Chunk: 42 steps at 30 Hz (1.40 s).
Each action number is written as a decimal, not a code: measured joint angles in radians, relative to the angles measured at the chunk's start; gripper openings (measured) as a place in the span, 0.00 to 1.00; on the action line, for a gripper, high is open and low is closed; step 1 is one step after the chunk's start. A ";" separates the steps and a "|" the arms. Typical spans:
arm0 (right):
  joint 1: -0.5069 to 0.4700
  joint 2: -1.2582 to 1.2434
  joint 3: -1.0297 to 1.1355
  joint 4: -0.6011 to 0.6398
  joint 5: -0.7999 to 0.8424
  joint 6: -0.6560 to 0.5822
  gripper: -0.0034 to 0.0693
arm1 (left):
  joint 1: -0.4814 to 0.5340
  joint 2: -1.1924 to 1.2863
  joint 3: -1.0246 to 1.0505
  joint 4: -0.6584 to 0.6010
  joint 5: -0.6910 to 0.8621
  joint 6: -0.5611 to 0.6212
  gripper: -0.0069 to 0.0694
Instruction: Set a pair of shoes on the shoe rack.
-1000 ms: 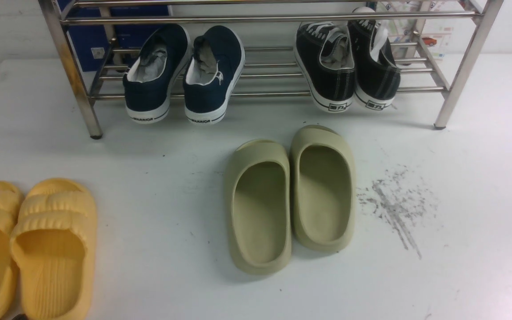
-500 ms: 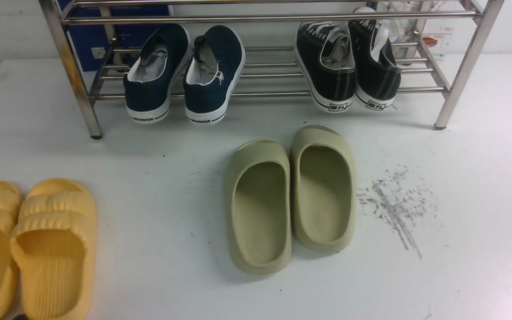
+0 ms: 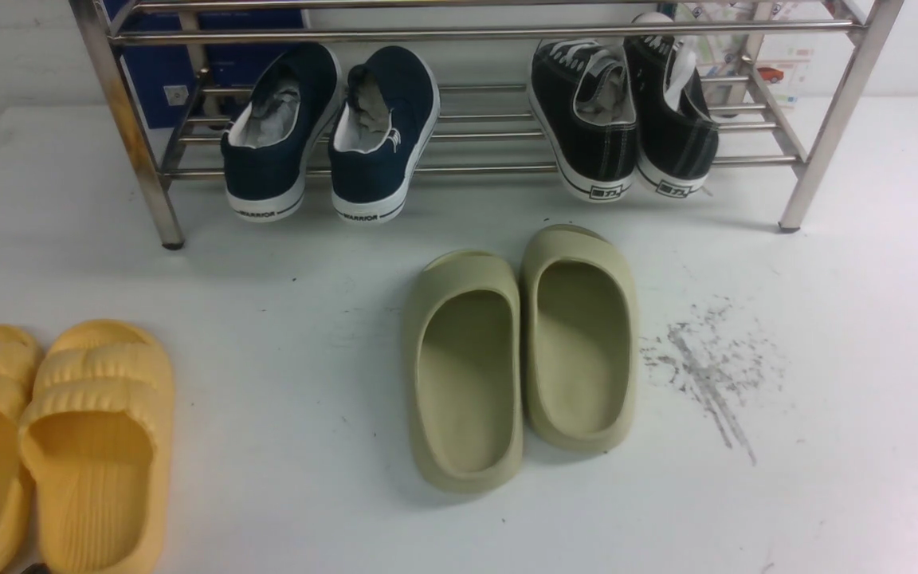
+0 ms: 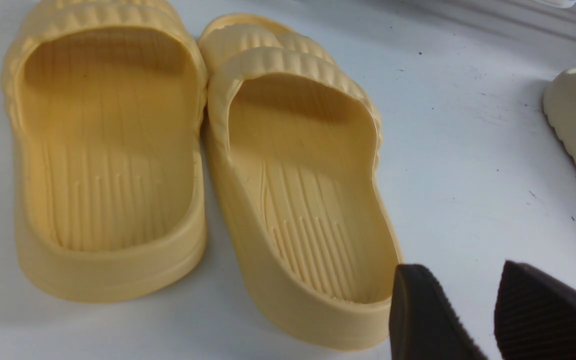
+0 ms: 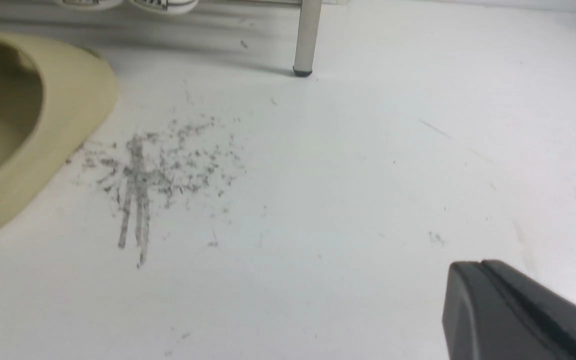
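Sneakers (image 3: 622,119) sit on the rack (image 3: 491,36); left jaws apart near yellow slides (image 4: 188,150), right jaws together.

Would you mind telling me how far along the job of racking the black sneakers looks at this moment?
It looks essentially done: both black sneakers rest on the shoe rack, heels overhanging its front bar, beside the navy slip-ons. Nothing is in hand: the left gripper hovers open near the yellow slides, and the right gripper is shut over bare table. The olive slides remain on the table, outside this task.
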 joint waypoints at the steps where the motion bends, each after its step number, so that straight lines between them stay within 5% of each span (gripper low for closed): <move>1: 0.000 -0.009 0.009 -0.004 0.000 0.001 0.06 | 0.000 0.000 0.000 0.000 0.000 0.000 0.40; 42: 0.000 -0.078 0.064 0.003 0.055 0.013 0.12 | 0.000 -0.001 0.000 -0.001 0.000 0.000 0.40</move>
